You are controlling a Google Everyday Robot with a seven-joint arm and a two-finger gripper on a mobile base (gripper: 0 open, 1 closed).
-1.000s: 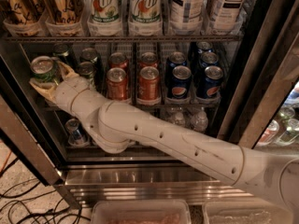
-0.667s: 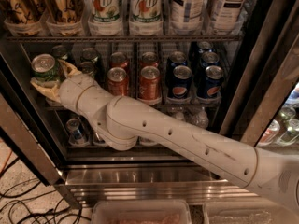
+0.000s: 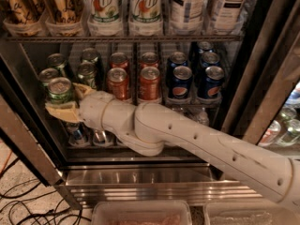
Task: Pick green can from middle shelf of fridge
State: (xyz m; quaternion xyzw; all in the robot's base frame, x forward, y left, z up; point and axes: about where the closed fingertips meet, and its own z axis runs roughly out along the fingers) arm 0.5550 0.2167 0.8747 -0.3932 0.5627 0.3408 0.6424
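Observation:
My gripper (image 3: 66, 101) is at the left end of the middle shelf (image 3: 187, 101) inside the fridge (image 3: 140, 182), shut on a green can (image 3: 59, 91). One tan finger (image 3: 62, 111) lies under and in front of the can, the other (image 3: 82, 90) behind its right side. The can is upright with its silver top showing, in front of the other green cans (image 3: 87, 72). Red-orange cans (image 3: 117, 82) and dark blue cans (image 3: 180, 81) stand to the right. My white arm crosses the view from the lower right.
Tall bottles (image 3: 104, 6) fill the rack above. Small water bottles (image 3: 77, 134) stand on the rack below, mostly hidden by my arm. The glass door (image 3: 276, 93) stands open at right. Clear bins (image 3: 140, 214) and cables (image 3: 23, 205) are on the floor.
The gripper and the green can it holds have moved right, down and outward from the shelf's left rear. The arm has swung with them.

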